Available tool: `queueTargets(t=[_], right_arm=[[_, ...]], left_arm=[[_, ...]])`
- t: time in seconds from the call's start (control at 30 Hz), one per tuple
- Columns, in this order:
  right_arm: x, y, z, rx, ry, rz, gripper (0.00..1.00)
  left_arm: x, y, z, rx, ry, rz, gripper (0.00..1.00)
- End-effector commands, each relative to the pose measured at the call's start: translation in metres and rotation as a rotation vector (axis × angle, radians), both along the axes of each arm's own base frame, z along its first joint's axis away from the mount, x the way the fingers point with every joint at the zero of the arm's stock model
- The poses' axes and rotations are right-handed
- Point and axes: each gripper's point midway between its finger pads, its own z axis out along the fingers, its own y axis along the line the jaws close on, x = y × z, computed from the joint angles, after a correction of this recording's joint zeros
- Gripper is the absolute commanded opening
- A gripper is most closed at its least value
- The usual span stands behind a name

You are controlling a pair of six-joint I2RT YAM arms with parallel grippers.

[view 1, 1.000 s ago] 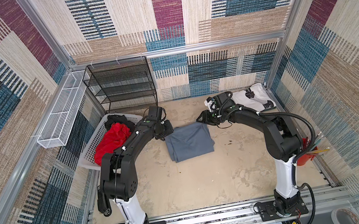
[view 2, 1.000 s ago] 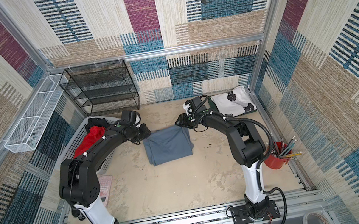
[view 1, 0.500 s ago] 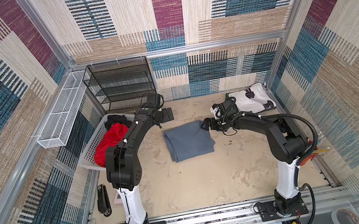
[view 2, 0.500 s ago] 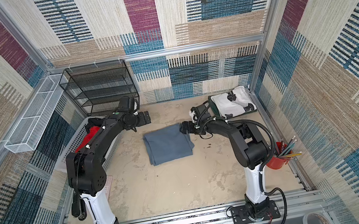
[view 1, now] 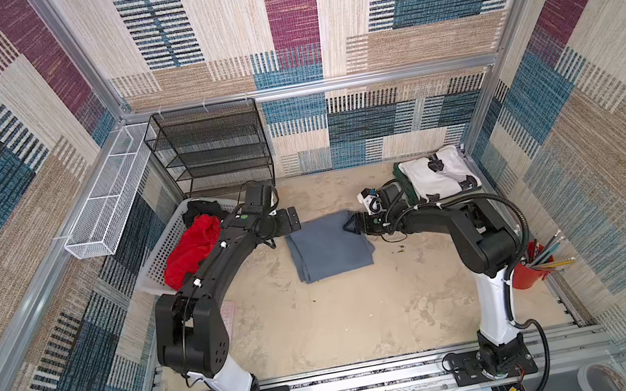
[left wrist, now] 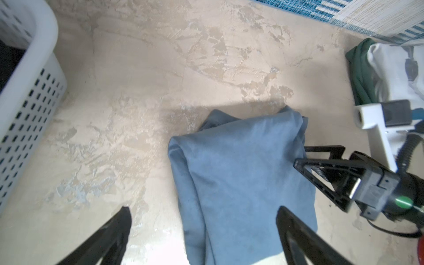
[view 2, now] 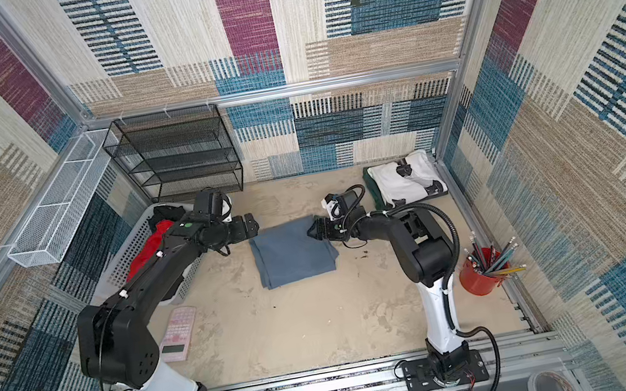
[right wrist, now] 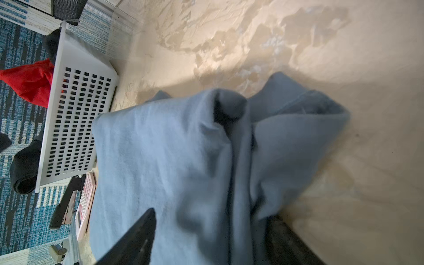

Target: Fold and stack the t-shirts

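Slate-grey t-shirt (view 1: 329,246), folded to a rough rectangle, flat on the desk (view 1: 321,321), a little toward the far edge and about midway between the left and right edges. Far right corner of it bunched up at the right gripper (view 1: 351,224). In the right wrist view, right gripper (right wrist: 212,214) with jaws partly apart on either side of a ridge of grey cloth. Pinched fast or only straddled: cannot tell.

Left gripper (view 1: 294,219) just beside the far left corner of the shirt. In the left wrist view, left gripper (left wrist: 204,210) spread wide, nothing clamped.

White t-shirt with black patches (view 1: 437,178) folded on top of a dark green t-shirt (view 2: 372,189) in the far right corner of the desk.

White perforated basket (view 1: 168,251) along the left edge, holding red cloth (view 1: 193,252) and black cloth (view 1: 200,209). Black mesh rack (view 1: 212,152) at the far edge. Red cup of pencils (view 1: 525,278) at the right edge.
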Motion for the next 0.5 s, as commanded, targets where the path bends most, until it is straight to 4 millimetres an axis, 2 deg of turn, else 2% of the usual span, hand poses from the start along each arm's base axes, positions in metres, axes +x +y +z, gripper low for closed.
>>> queueTargets(t=[0.0, 0.13, 0.17, 0.27, 0.47], right_arm=[[-0.005, 0.002, -0.012, 0.006, 0.059, 0.008, 0.46], [0.008, 0.003, 0.002, 0.001, -0.002, 0.008, 0.03], [0.012, 0.002, 0.008, -0.003, -0.020, 0.005, 0.00], [0.027, -0.007, 0.027, -0.034, -0.057, -0.031, 0.00], [0.066, -0.044, 0.087, -0.160, -0.182, -0.154, 0.00]], left_arm=[[-0.010, 0.008, -0.001, -0.015, -0.011, 0.029, 0.98], [-0.028, 0.016, -0.015, -0.020, 0.001, 0.050, 0.98], [-0.031, 0.017, -0.018, -0.024, 0.005, 0.050, 0.98], [-0.039, 0.016, -0.021, -0.041, 0.012, 0.047, 0.98], [-0.044, 0.013, -0.021, -0.068, 0.017, 0.034, 0.98]])
